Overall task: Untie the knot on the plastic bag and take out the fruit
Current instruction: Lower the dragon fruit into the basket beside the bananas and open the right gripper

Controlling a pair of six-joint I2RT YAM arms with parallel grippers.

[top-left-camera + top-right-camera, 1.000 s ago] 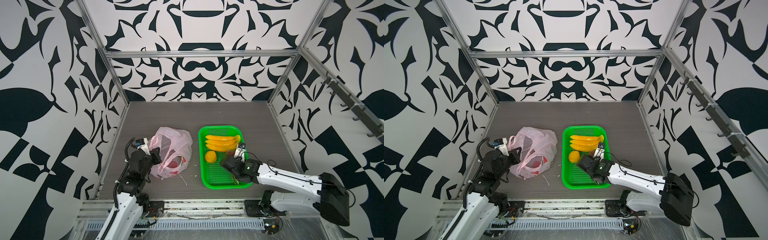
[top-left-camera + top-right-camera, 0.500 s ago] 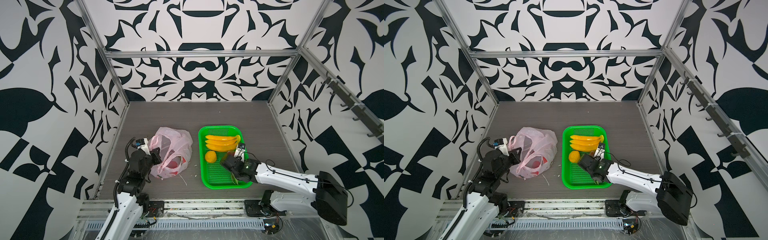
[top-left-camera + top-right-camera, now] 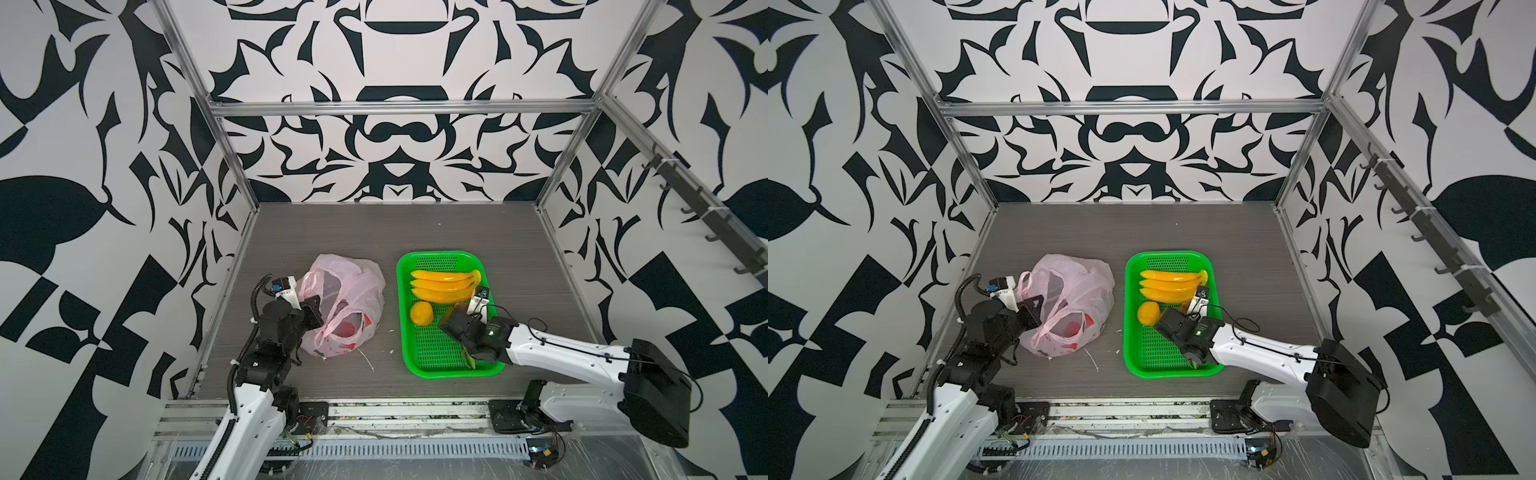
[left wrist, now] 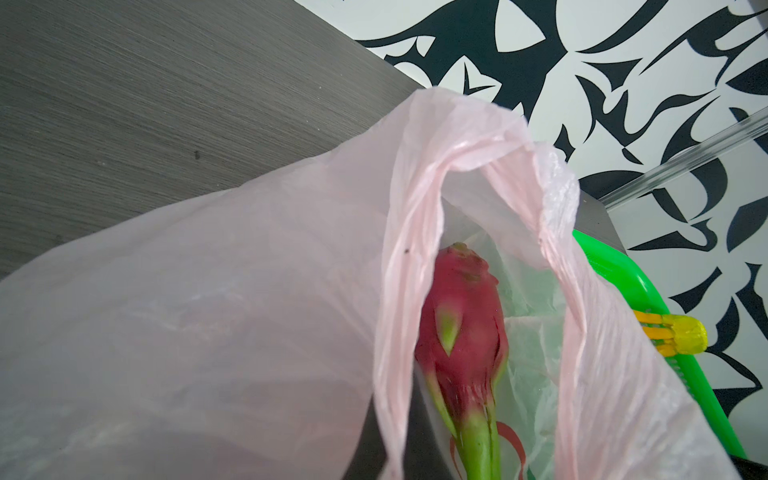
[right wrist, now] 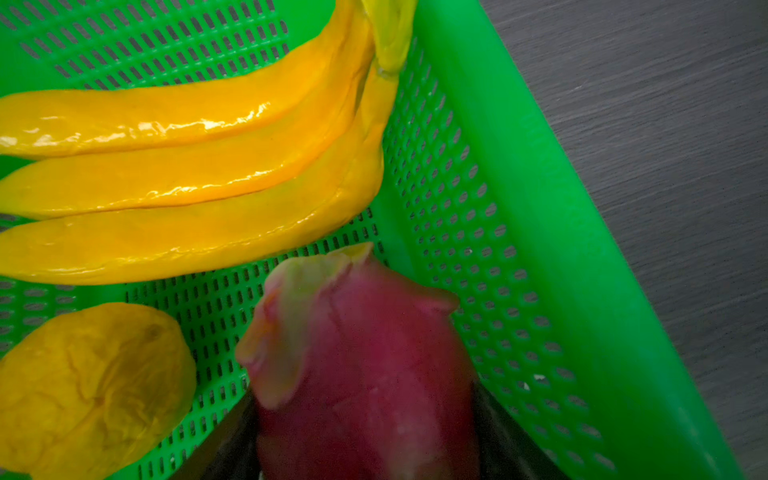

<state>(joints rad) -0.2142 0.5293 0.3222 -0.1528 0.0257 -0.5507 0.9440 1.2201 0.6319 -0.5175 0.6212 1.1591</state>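
The pale pink plastic bag [image 3: 353,291] [image 3: 1084,286] lies on the left of the table with its mouth gaping; no knot shows. My left gripper [image 3: 313,313] [image 3: 1032,311] is shut on the bag's rim and holds it up. Through the opening the left wrist view shows a magenta dragon fruit [image 4: 457,332] inside the plastic bag [image 4: 208,311]. My right gripper [image 3: 455,322] [image 5: 365,415] is open around a second dragon fruit [image 5: 361,353], low inside the green basket [image 3: 401,316] [image 5: 519,208]. In the basket lie the bananas [image 3: 444,284] [image 5: 187,178] and an orange citrus [image 3: 421,312] [image 5: 91,386].
A thin white shred [image 3: 368,361] lies on the grey table [image 3: 415,228] between bag and basket. Patterned walls on metal posts close in the left, right and back. An aluminium rail runs along the front edge.
My right gripper has stayed almost still around the dragon fruit in the basket. The left arm and the bag have not moved.
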